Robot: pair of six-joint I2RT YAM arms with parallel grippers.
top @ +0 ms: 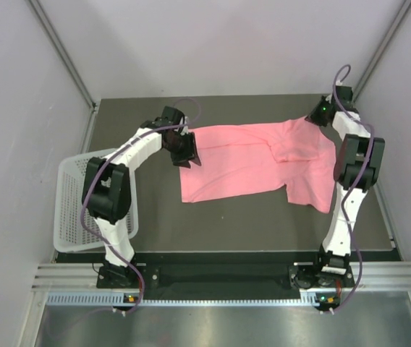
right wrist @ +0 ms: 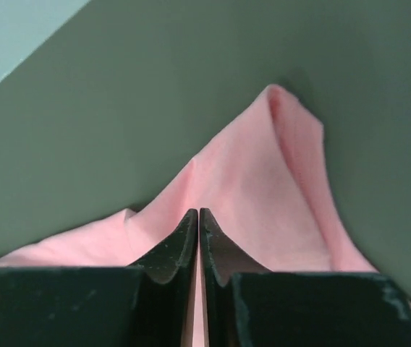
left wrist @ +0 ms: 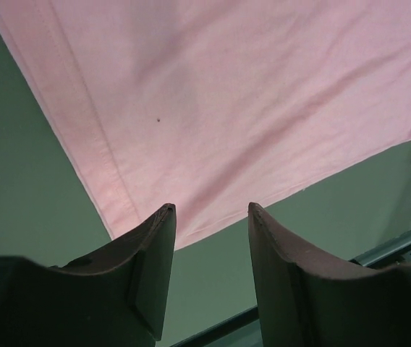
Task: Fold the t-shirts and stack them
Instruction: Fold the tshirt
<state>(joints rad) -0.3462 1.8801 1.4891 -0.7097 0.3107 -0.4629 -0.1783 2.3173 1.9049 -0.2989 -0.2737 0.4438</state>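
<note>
One salmon-pink t-shirt (top: 256,163) lies spread and creased; I see my right gripper (right wrist: 199,211) pinching its fabric, my left gripper (left wrist: 210,208) gaping.

Pink t-shirt (left wrist: 227,108) fills upper frame, lying flat on dark green table (left wrist: 17,181). Stitched hem (left wrist: 82,137) runs diagonally down left side to corner at lower centre. Left gripper (left wrist: 211,210) at bottom edge, dark fingers (left wrist: 155,267) apart, nothing between them. Tiny dark speck (left wrist: 159,120) on fabric.

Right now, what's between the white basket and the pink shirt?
The left arm crosses that stretch above dark table, seen in the top view.
</note>
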